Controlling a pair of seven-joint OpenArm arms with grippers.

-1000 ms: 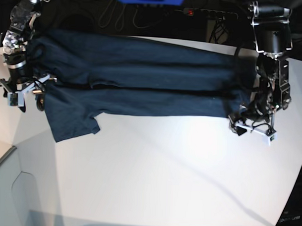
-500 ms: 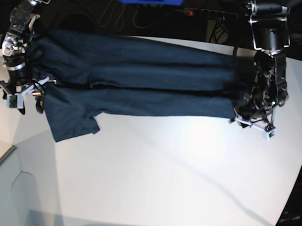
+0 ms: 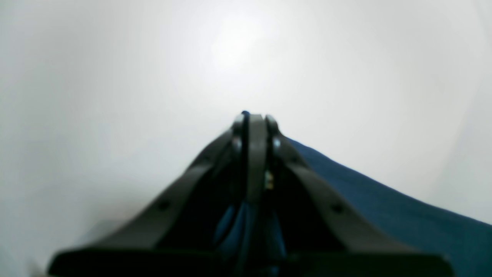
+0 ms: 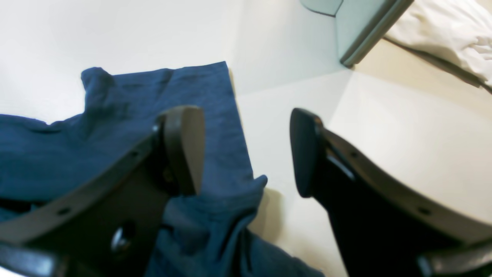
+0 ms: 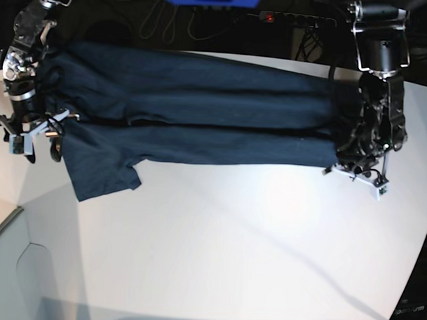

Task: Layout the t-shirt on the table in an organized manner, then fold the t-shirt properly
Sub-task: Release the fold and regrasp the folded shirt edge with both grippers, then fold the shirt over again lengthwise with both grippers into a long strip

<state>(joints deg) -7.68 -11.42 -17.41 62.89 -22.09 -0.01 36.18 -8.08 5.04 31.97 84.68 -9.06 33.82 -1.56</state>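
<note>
My left gripper pinches the t-shirt hem to fold it; my right gripper gapes, empty, above its sleeve.

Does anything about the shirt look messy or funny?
Yes. The t-shirt lies in long, fairly neat folds, but one sleeve sticks out past the folded edge onto the table, near the right end effector. It is not tucked in like the rest.
</note>
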